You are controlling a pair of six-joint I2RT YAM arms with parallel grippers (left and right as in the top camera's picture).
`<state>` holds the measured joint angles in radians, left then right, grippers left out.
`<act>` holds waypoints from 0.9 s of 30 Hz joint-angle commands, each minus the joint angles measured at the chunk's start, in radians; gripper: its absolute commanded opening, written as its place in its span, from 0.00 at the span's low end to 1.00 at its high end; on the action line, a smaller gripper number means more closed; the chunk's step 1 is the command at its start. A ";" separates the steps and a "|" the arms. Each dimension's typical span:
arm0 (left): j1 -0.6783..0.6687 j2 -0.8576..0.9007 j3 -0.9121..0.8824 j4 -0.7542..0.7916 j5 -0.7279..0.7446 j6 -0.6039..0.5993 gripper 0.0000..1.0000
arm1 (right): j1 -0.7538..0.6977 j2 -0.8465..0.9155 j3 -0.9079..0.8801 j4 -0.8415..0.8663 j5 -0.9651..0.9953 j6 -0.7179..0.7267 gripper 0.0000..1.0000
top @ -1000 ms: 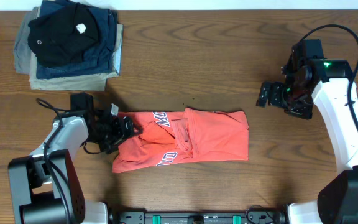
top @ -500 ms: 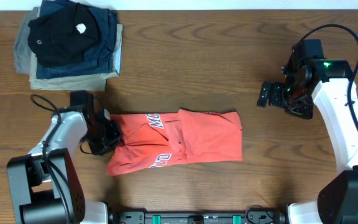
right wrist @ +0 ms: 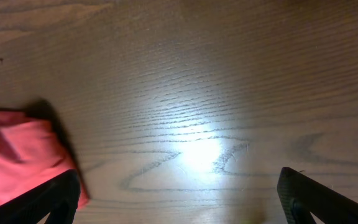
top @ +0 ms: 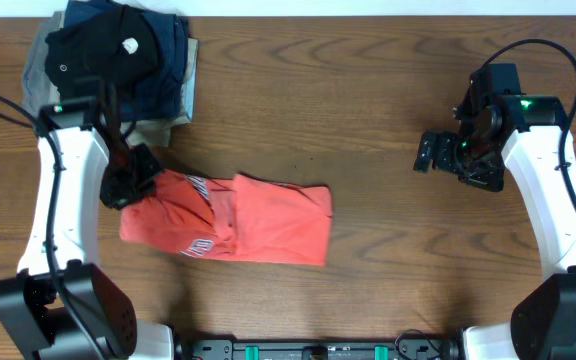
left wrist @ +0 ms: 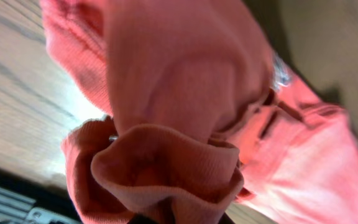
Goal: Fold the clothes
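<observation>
The clothes are one coral-red T-shirt [top: 258,215] with white lettering, lying crumpled left of the table's middle. My left gripper [top: 128,184] is shut on the shirt's left end, just in front of the garment stack. In the left wrist view, bunched red fabric [left wrist: 185,81] fills the frame and hides the fingertips, with a ribbed hem curling at the bottom. My right gripper [top: 434,152] hovers far to the right over bare wood, open and holding nothing. The right wrist view shows its dark fingers [right wrist: 55,199] spread wide, with a corner of the shirt [right wrist: 11,155] at the left.
A stack of folded black, navy and khaki garments [top: 118,60] sits at the back left corner, close behind the left arm. A black cable [top: 8,105] loops off the left arm. Brown wooden table [top: 368,280] lies between the shirt and the right arm.
The left gripper has shut on the shirt's left end and dragged it left and back toward the stack; the whole shirt slid left. The right arm has not moved.
</observation>
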<state>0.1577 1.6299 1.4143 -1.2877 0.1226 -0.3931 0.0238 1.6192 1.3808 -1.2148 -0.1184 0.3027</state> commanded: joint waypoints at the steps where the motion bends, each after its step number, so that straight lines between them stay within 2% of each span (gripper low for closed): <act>1: -0.061 -0.055 0.087 -0.050 -0.021 0.019 0.06 | 0.007 -0.002 0.005 -0.001 0.006 -0.012 0.99; 10: -0.364 -0.121 0.087 -0.069 -0.011 0.012 0.06 | 0.008 -0.002 0.005 -0.001 0.006 -0.012 0.99; 13: -0.440 -0.109 0.058 -0.061 -0.011 -0.037 0.06 | 0.007 -0.002 0.005 -0.001 0.006 -0.012 0.99; 27: -0.745 -0.042 -0.156 0.218 0.001 -0.230 0.06 | 0.008 -0.002 0.005 -0.001 0.006 -0.012 0.99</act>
<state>-0.5453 1.5719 1.2831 -1.1000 0.1230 -0.5526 0.0238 1.6192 1.3808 -1.2148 -0.1184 0.3023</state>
